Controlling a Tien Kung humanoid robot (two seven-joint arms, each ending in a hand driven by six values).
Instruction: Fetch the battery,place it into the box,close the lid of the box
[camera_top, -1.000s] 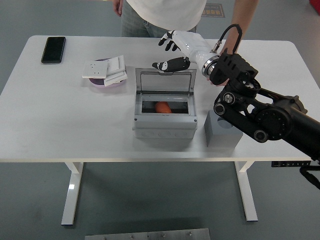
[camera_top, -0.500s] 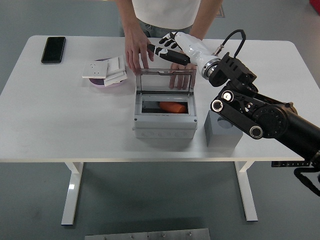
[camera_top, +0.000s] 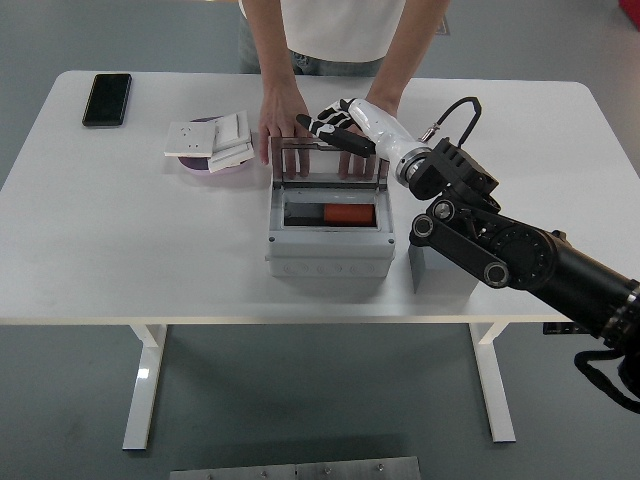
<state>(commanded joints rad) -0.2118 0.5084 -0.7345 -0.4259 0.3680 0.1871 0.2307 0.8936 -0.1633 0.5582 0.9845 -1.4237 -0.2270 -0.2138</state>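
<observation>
Battery (camera_top: 345, 214) lies inside the box (camera_top: 328, 250), long axis 9-to-3. Lid (camera_top: 326, 159) stands raised at 12 o'clock of it. Right hand (camera_top: 335, 128), fingers extended and empty, rests at the lid's top edge; closing swings toward 6 o'clock. Person's hands (camera_top: 283, 120) brace the lid behind.

Even, bright overhead lighting; white table (camera_top: 120, 230) evenly lit, no glare. Soft, faint shadows under box (camera_top: 328, 255) and robot arm (camera_top: 520, 255). Image sharp throughout; slight softness at person's hands (camera_top: 283, 115). No visible edge distortion.
</observation>
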